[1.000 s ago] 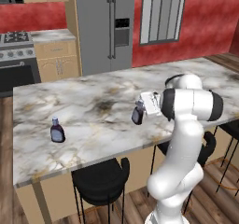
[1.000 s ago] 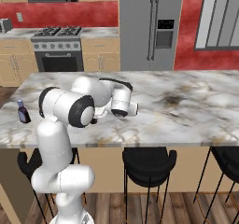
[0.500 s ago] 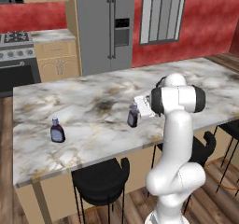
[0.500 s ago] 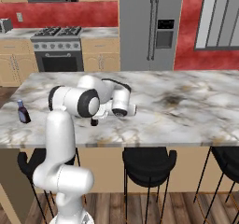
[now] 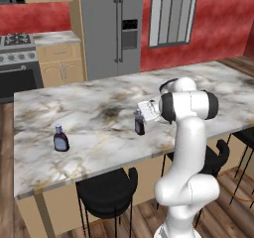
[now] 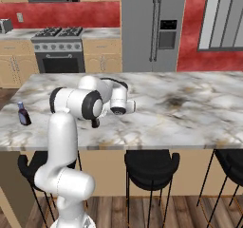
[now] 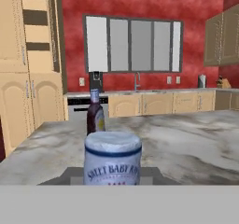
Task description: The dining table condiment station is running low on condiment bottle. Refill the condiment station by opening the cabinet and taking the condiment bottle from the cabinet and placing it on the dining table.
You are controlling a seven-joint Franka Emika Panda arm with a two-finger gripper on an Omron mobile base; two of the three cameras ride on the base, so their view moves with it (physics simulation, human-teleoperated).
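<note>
Item: bottle (image 5: 139, 123), dark, blue cap, upright, grasped in the claw (image 5: 142, 119) just above the marble table (image 5: 94, 110). Step: placing. Second bottle (image 5: 60, 138) stands well apart, beyond the claw. Next, by my reckoning: lower, let go, lift clear.

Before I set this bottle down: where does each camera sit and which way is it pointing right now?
Left base view: behind the arm's left, looking over the dining table toward the fridge; arm at lower right, pincer on the condiment bottle.
Right base view: behind the arm's right, same table toward the stove; arm at lower left.
Hand view: on the hand, low along the tabletop toward the window; bottle cap in front.
Shared: both base views show the second bottle.
</note>
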